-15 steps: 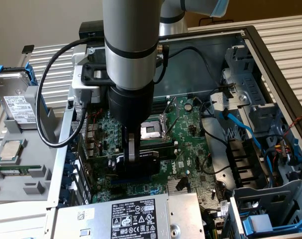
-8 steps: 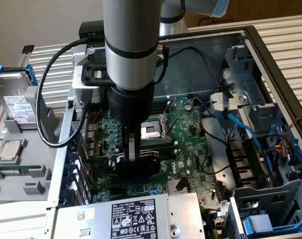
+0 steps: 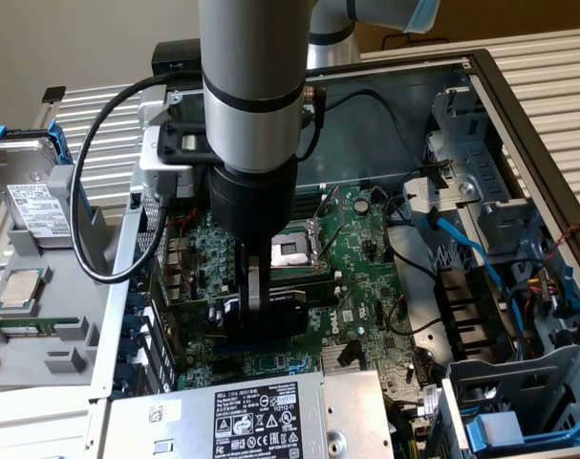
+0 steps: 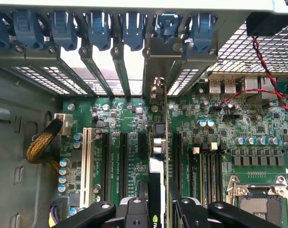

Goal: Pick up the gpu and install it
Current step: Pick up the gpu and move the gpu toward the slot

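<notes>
A beige wall (image 3: 89, 43) stood behind the bench. White slatted panels (image 3: 547, 86) lay under the gear, lit evenly by soft indoor light.

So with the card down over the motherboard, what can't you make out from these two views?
- Whether the gpu is fully seated: in the wrist view it stands edge-on, hiding its own slot contact.
- The card's lower edge in the exterior view: the gripper and arm cover it.
- Grip contact: the fingers are cut off by the wrist view's edge.
- Print on the power supply label: too small to read.
</notes>
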Controlling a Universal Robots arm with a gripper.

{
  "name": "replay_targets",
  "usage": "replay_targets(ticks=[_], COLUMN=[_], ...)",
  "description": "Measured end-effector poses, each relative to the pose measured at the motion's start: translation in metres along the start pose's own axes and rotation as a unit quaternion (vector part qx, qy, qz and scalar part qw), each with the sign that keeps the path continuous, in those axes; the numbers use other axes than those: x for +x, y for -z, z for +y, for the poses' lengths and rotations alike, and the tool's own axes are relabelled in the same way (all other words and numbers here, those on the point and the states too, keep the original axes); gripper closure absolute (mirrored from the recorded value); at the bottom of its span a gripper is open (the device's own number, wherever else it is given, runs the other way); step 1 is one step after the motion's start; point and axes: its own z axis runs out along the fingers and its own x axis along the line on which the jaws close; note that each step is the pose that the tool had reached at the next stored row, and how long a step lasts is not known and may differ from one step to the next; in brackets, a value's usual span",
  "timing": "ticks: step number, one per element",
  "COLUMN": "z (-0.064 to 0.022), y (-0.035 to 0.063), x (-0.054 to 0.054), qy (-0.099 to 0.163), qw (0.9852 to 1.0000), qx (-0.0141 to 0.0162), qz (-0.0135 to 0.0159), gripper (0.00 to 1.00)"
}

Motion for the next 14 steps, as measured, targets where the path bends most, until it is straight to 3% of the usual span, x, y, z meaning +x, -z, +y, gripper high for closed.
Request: replay_targets(ticks=[14], z=[-0.0001], y=[-0.0011], x=[0.0], qy=[0.0], qw=[1.0], qx=[0.0001], qz=[0.0], gripper=[0.73])
